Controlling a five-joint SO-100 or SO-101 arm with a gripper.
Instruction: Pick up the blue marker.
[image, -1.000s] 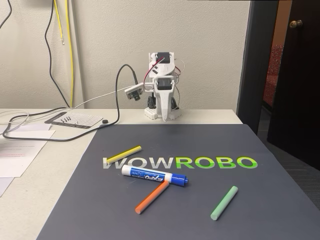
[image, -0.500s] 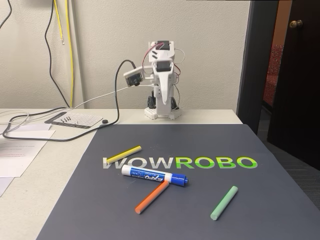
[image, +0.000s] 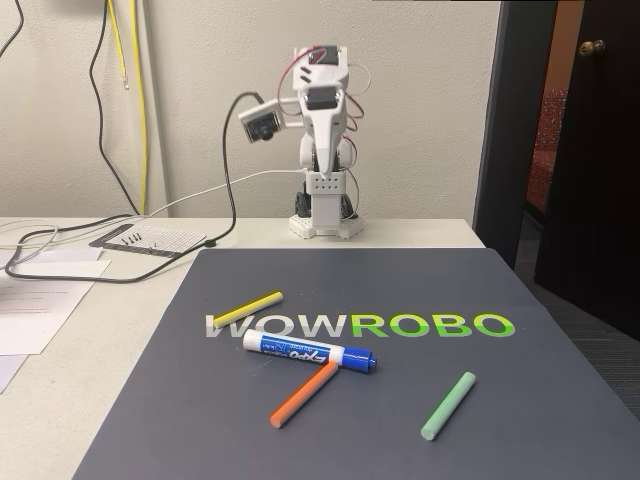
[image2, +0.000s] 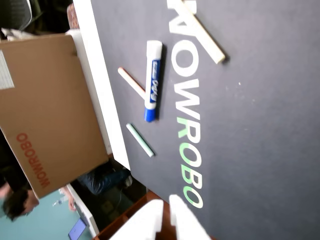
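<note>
Gripper (image2: 165, 204) (fingers nearly together, empty) well apart from blue marker (image2: 152, 81).

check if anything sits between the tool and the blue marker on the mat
Nothing visible does. The tool is raised at the back of the table, and only bare dark mat lies between it and the blue marker. The orange stick touches the marker near its cap, on the side away from the arm.
</note>
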